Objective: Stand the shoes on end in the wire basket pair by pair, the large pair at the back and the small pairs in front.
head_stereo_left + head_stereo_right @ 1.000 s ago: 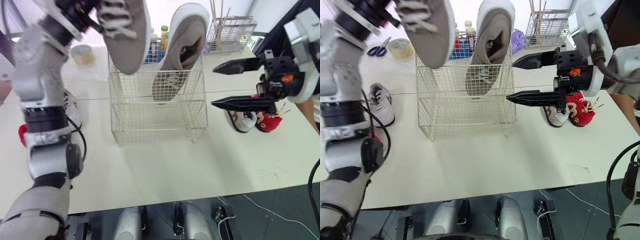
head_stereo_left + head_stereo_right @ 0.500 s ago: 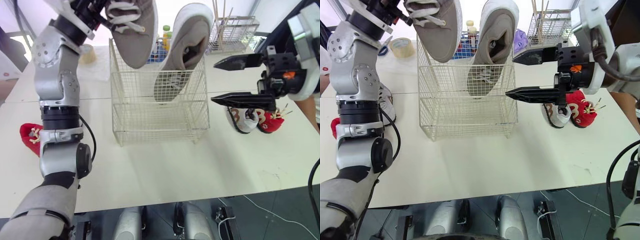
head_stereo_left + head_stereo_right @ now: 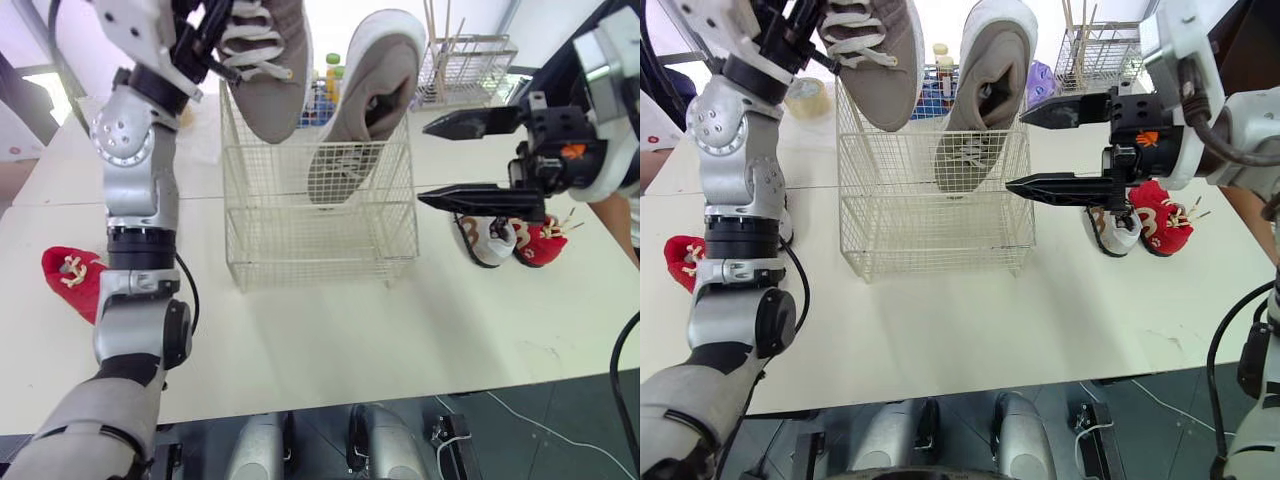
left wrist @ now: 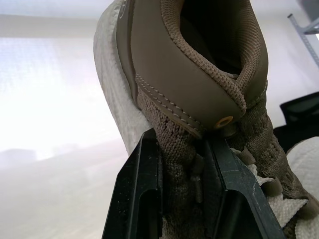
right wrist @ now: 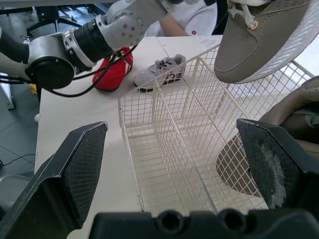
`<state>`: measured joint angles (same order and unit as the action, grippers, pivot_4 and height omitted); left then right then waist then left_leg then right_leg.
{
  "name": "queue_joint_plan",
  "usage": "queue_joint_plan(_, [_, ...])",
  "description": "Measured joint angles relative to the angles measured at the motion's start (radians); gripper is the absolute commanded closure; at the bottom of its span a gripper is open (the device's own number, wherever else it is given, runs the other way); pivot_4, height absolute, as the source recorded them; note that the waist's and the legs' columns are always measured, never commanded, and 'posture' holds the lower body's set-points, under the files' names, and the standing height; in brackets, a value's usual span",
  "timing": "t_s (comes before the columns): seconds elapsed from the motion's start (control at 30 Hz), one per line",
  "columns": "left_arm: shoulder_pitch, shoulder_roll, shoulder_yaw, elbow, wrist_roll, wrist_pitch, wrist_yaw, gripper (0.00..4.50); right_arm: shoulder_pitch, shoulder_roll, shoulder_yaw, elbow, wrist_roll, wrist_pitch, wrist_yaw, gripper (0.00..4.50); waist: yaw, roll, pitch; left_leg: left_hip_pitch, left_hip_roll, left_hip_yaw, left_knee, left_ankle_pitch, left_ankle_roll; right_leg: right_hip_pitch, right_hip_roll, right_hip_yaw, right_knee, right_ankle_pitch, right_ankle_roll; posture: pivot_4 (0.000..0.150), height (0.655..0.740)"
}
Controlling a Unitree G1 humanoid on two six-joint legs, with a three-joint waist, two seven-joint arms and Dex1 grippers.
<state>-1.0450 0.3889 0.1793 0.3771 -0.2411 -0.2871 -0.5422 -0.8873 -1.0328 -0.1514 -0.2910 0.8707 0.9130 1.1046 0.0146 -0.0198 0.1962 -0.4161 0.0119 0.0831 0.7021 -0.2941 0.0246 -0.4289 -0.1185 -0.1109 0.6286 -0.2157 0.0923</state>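
Basket (image 3: 318,240) holds one tan shoe (image 3: 370,90) on end; left jaws clamp second shoe (image 3: 272,80) above; right jaws gape.

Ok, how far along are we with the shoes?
Done: one large shoe stands on end at the back right of the basket. In hand: the left gripper holds the second large shoe above the basket, not yet in; the right gripper is open and empty. Left: the small shoes on the table, a red shoe and grey sneaker on the left, a white sneaker and the other red shoe on the right.
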Motion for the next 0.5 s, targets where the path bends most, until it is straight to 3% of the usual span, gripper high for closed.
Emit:
queue_joint_plan(0.13, [0.068, -0.011, -0.039, 0.071, 0.047, -0.017, 0.004, 3.95, 0.000, 0.019, 0.000, 0.000, 0.008, -0.004, 0.000, 0.00, 0.001, 0.000, 0.000, 0.002, 0.000, 0.000, 0.000, 0.000, 0.000, 0.002, 0.000, 0.000, 0.000, 0.000, 0.000, 0.150, 0.7400])
queue_joint_plan(0.3, [0.036, -0.013, -0.045, 0.142, 0.064, -0.049, 0.017, 3.95, 0.000, 0.034, 0.004, 0.007, 0.007, -0.006, 0.000, 0.00, -0.001, 0.000, 0.000, -0.001, 0.000, 0.000, -0.001, 0.000, 0.001, 0.000, 0.000, 0.000, 0.000, 0.000, 0.000, 0.150, 0.7400])
queue_joint_plan(0.5, [0.058, -0.008, -0.040, 0.083, 0.009, 0.014, -0.020, 3.95, 0.000, 0.034, 0.004, 0.009, 0.007, -0.006, 0.000, 0.00, -0.001, 0.000, 0.000, -0.001, 0.000, 0.000, -0.001, -0.001, 0.001, 0.000, 0.000, 0.000, 0.000, 0.000, 0.000, 0.150, 0.7400])
